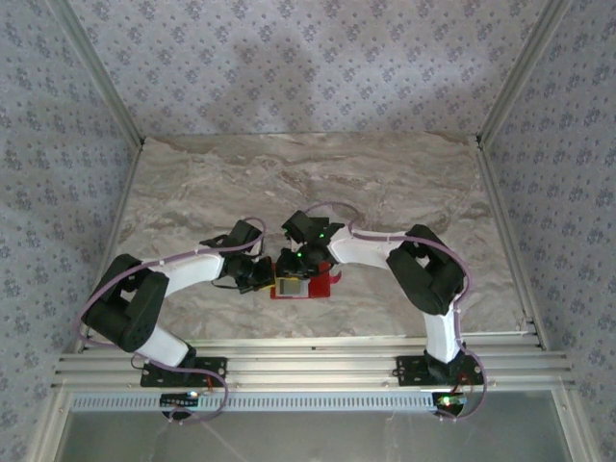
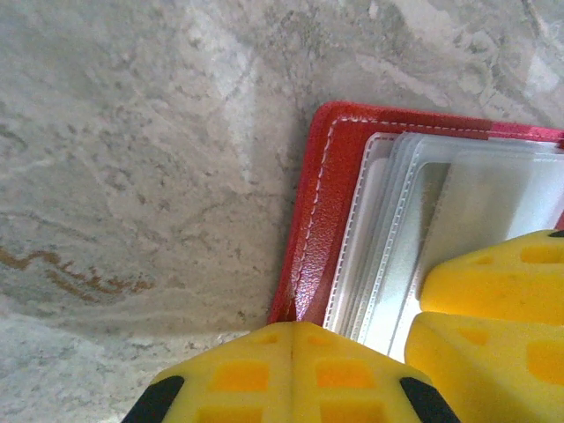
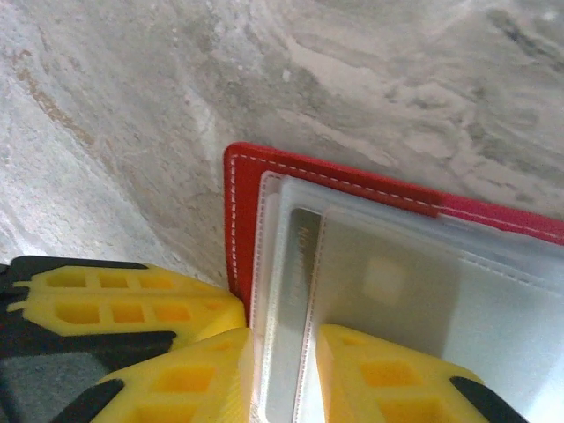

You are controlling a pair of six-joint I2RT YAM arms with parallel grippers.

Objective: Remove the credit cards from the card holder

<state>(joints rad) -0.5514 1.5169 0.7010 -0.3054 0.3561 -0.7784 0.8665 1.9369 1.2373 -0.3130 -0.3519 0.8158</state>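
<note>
- right gripper (image 3: 286,370): jaws part-open, nothing clamped that I can make out. Its yellow fingers (image 3: 189,379) sit either side of the near edge of a silver credit card (image 3: 301,291), tips down at the clear pocket (image 3: 423,300).
- left gripper (image 2: 292,366): clenched, most likely with the card holder's thin edge between the tips. The tips sit at the near corner of the card holder (image 2: 317,203), at its red border. Looks like a steadying hold, but pressure can't be confirmed.
- card holder lies open and flat on the marble table (image 2: 132,176), between the two grippers, front middle in the top view. The card is inside the pocket stack.
- step in hand, judged: pinch one card's edge and slide it out of its sleeve. No card out yet, so early in the task.
- do it well: get the fingers onto the card edge itself, not over the plastic. Several slick layers overlap, so it is easy to grab sleeve plus card.
- pull low and flat along the sleeve's opening; which way it opens I can't tell. Lifting would likely drag the holder up.
- left needs firm downward hold on the red border during the pull, else the holder slides with the card.
- grippers are just beside each other, little room, so a short slow pull.
</note>
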